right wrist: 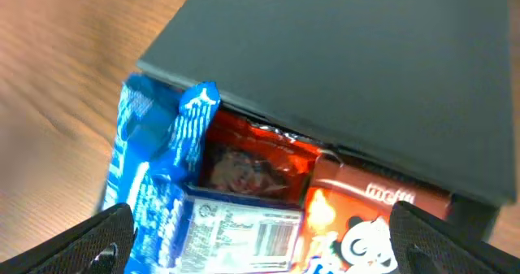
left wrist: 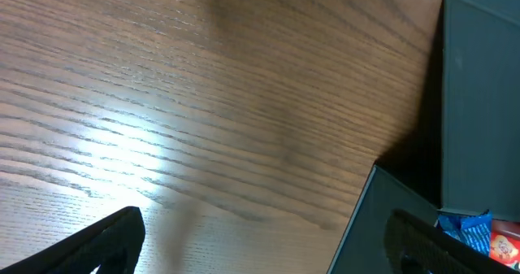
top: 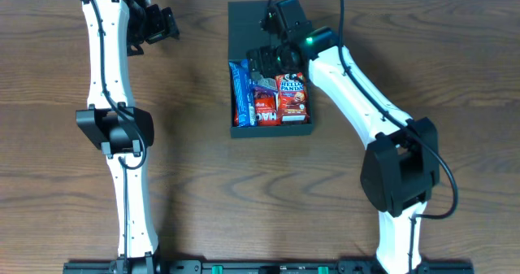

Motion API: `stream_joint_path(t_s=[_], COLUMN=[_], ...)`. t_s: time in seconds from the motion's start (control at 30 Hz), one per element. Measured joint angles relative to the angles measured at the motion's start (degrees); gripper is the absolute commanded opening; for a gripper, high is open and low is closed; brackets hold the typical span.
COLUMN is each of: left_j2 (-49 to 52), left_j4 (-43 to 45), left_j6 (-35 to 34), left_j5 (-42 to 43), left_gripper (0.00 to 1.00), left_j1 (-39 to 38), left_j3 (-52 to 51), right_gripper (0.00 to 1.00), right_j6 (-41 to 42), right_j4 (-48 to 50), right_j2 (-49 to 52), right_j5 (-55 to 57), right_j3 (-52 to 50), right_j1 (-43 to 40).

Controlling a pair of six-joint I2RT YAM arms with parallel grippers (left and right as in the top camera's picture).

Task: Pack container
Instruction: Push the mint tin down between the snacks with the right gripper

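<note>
Right gripper hovers released, empty, over the container at 12 o'clock on the worktop; left gripper is released at 10 o'clock. Snack packets fill the box and the lid is open. Packing looks near done, closing left.

The only words that read clearly stand on the red packet at the right side of the box: "HELLO PANDA" in white letters across its top half, seen from overhead. In the right wrist view this packet shows a cartoon panda face and, nearer the box's lid, a short pale brand word too blurred to read. The blue packet along the box's left wall carries white lettering too small to make out. A pale printed label in the middle of the box has fine print that cannot be read.
</note>
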Motion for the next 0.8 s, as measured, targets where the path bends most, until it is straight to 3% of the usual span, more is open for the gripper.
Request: stream_joint_path(t_s=[0.1,0.23,0.43,0.5,0.6,0.67,0.8], left_j2=[0.00,0.00,0.00,0.00,0.00,0.00,0.00], left_j4=[0.00,0.00,0.02,0.02,0.02,0.02,0.02], left_j6=[0.00,0.00,0.00,0.00,0.00,0.00,0.00], left_j5=[0.00,0.00,0.00,0.00,0.00,0.00,0.00], left_gripper=[0.95,0.95,0.95,0.95,0.95,0.95,0.95], left_j1=[0.00,0.00,0.00,0.00,0.00,0.00,0.00], left_j3=[0.00,0.00,0.00,0.00,0.00,0.00,0.00], right_gripper=[0.99,0.79,0.68,0.59,0.21,0.02,0.01], right_j6=[-8.13,-14.40,-17.33,-17.90,-18.43,-18.03,-16.24], right_j4=[0.00,0.00,1.27,1.33,1.88,2.38,2.43], right_j2=[0.00,0.00,0.00,0.00,0.00,0.00,0.00], right_j5=[-0.02,-1.84,-4.04,-4.79,-6.93,-8.33,-9.90], right_j3=[0.00,0.00,-0.02,-0.02,-0.02,-0.02,-0.02], right_j1=[-0.04,-0.33,-1.79,-2.32,-2.47,-2.45,-2.32])
